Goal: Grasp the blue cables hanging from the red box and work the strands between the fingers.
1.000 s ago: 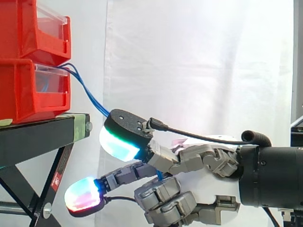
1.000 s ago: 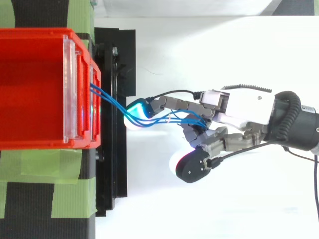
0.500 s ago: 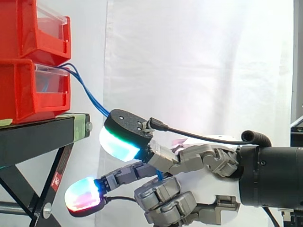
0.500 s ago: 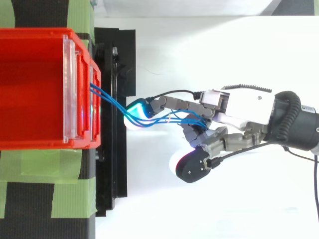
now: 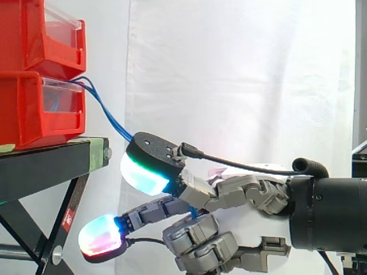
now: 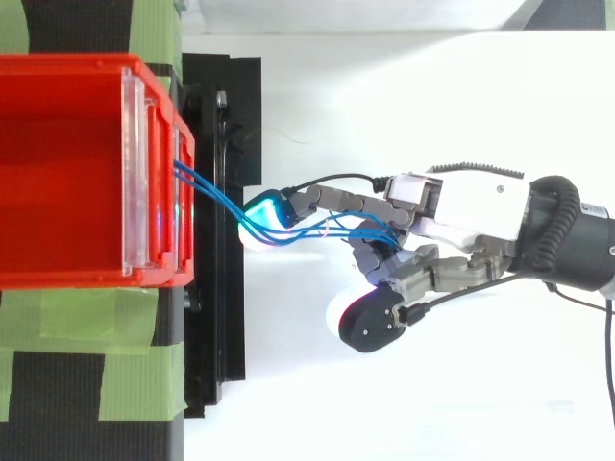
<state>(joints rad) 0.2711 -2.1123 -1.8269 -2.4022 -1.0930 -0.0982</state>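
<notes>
White curtain (image 5: 241,86) backs the work, and at the left a black stand (image 5: 51,163) carries two stacked bins: an upper red bin (image 5: 40,34) on a lower red bin (image 5: 34,114), each with a clear plate across its front.

From the side, the blue cables (image 5: 106,112) leave the top of the lower red bin's front, slope down to the right and pass behind a black-backed pad glowing green and cyan (image 5: 143,176). A short bit of blue shows again between the grey fingers further right. Lower and further left, another pad glows red and blue (image 5: 102,236). A small red sticker (image 5: 69,216) sits on the stand's leg; its print is too small to read.

From above, the upper red bin's open inside and green tape (image 6: 72,322) on the stand come into sight. The strands fan out from the bin's front, cross a cyan-lit fingertip (image 6: 264,213) just right of the stand and run on into the bent fingers.

The hand (image 6: 471,206) reaches in level from the right, fingers pointing at the bins. One finger stretches toward the stand, the others curl under, and the thumb (image 6: 370,325) lies on the near side. The fingers are closed on the blue cables, which run slack between bin and hand.
</notes>
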